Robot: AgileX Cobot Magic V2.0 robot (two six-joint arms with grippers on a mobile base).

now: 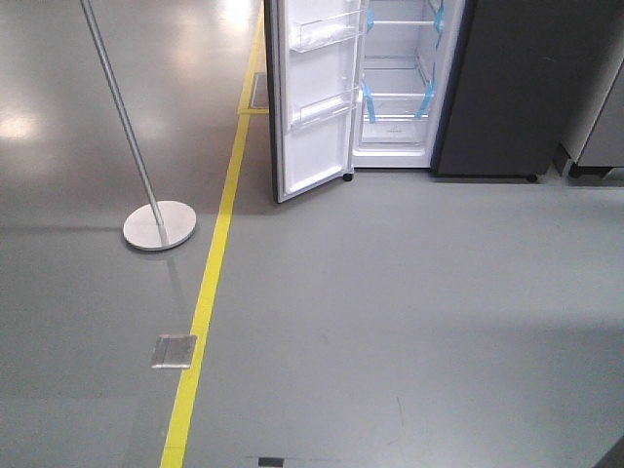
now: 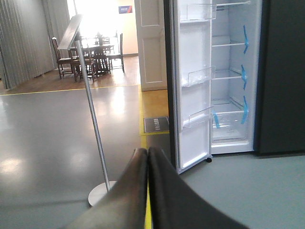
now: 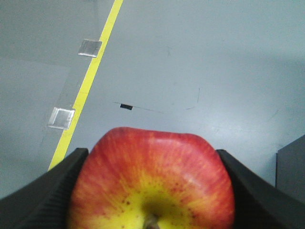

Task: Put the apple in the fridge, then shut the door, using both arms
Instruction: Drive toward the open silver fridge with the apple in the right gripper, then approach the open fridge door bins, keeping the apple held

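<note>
1. Between the ribbed fingers (image 3: pixel 52 191) of the right gripper (image 3: pixel 151 160) sits the apple (image 3: pixel 151 183), its stem dimple turned toward the wrist camera. The jaws are clamped on its two flanks across the widest part. I judge that this grip keeps a round fruit from rolling out while the base travels.
2. The left gripper (image 2: pixel 147 155) has its fingers pressed together with nothing between them. I read that as the arm kept free for pushing the door later.
3. The fridge (image 1: pixel 507 88) stands well ahead across the floor. Its door (image 1: pixel 312 146) is swung wide to the left, with the white lining and clear bins facing me. The shelves (image 1: pixel 395 97) inside carry strips of blue tape (image 1: pixel 369 102). The apple is well apart from any shelf, so the placing has not begun.
4. A pole stand (image 1: pixel 117 107) with a round base (image 1: pixel 159 225) sits left of the yellow floor line (image 1: pixel 210 283). A metal floor plate (image 1: pixel 175 350) lies just beside that line. A grey cabinet (image 1: pixel 595 97) stands right of the fridge.
5. Nothing lies on the straight path to the open compartment. I would watch the door's free edge on the right arm's way in. To close the door, I expect the left arm must work between the pole and the door's outer face.
</note>
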